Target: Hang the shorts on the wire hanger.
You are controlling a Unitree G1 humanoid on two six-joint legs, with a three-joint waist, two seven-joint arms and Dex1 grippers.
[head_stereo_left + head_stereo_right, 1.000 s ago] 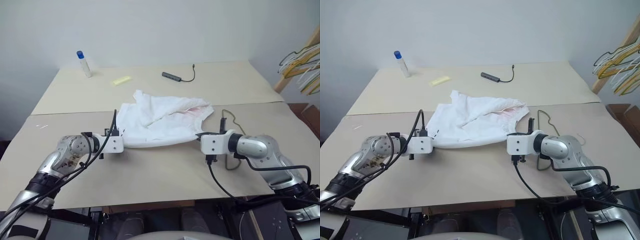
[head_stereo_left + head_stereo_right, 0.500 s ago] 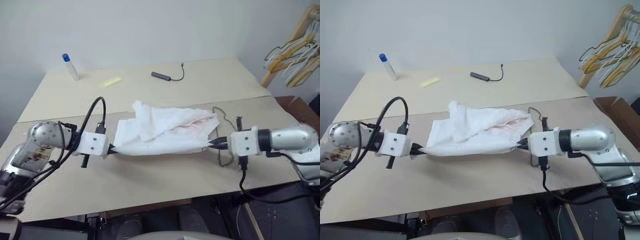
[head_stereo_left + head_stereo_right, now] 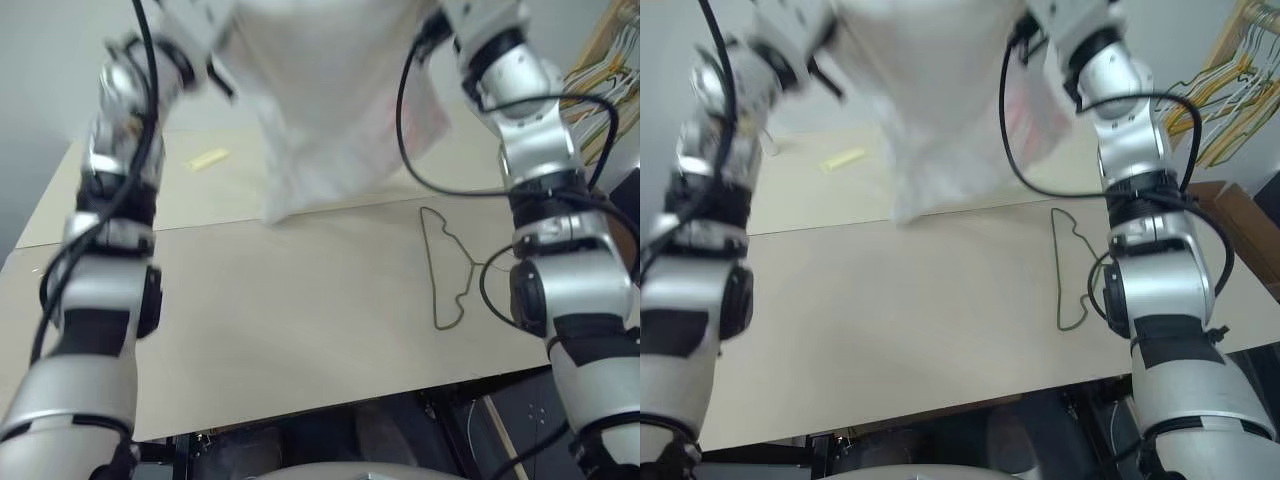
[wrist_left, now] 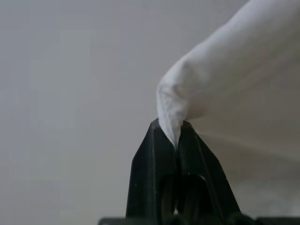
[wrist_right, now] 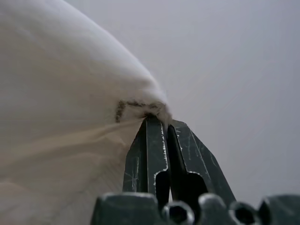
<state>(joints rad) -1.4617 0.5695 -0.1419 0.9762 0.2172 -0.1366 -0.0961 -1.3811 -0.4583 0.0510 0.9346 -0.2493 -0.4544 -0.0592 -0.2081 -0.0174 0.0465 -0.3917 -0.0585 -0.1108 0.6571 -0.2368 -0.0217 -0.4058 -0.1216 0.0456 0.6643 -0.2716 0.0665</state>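
Left fingers (image 4: 171, 136) pinched tight, a tuft of white cloth squeezed between the tips. Right fingers (image 5: 161, 126) just the same, shut hard on a bunched edge with a dark stitched mark right at the bite. So both grippers have the shorts (image 3: 330, 110), one at each end of the top edge, and that's a spread grip: two holds well apart so the cloth hangs open as a sheet rather than a crumpled heap.

Out from the fingers, both arms are raised high above the table (image 3: 250, 320), and the shorts dangle between them, the lower hem hanging over the seam where the table's two boards meet, clear of the near board by the look of it. There's a pinkish tint in the fabric on the right-hand side.

Now the wire hanger (image 3: 445, 265): lying flat on the table toward its right edge, below the right arm, well apart from the cloth. It's bare, nothing draped on it yet. Lifting high makes sense here, I'd say: get the shorts clear and straight before carrying them across to that wire.

Far right, beyond the table, a bunch of yellowish hangers (image 3: 605, 95) on a wooden rack, not part of this.
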